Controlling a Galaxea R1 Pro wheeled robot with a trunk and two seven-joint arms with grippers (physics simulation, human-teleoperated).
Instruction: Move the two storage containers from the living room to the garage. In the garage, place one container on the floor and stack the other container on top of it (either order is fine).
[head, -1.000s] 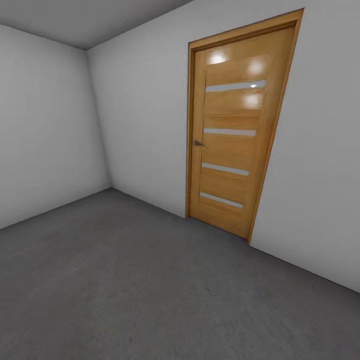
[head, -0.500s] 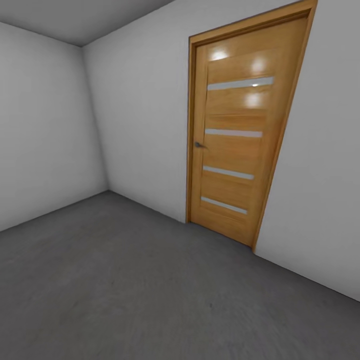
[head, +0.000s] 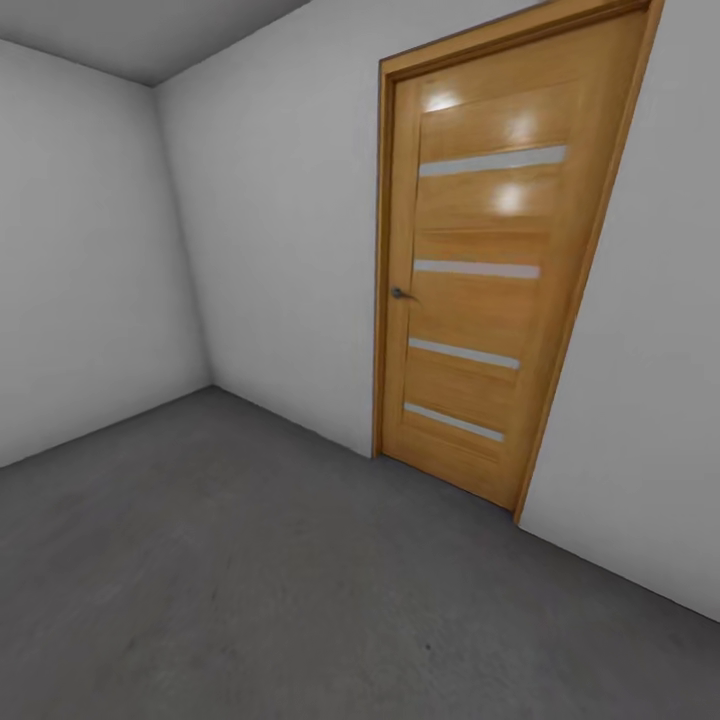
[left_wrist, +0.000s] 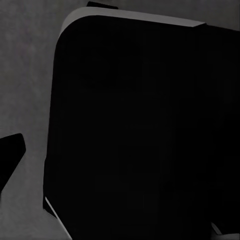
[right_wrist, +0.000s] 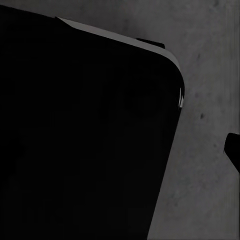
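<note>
Ahead, the head view shows the garage: a light-wood door (head: 487, 280) with four frosted strips and a small handle (head: 400, 293), closed, set in a white wall (head: 280, 220) above the grey concrete floor (head: 250, 580). Both wrist views show a black robot body (left_wrist: 145, 135) over that floor. Neither gripper's state can be determined. Container location cannot be determined.

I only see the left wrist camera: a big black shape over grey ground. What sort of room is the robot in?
Observer: The head view shows a room with plain white walls meeting in a corner.
Operator: Is there any way out?
Observer: A light-wood door with four narrow frosted strips stands shut ahead, towards the right.
Operator: Does it have a handle?
Observer: Yes, a small metal handle near its left edge.
</note>
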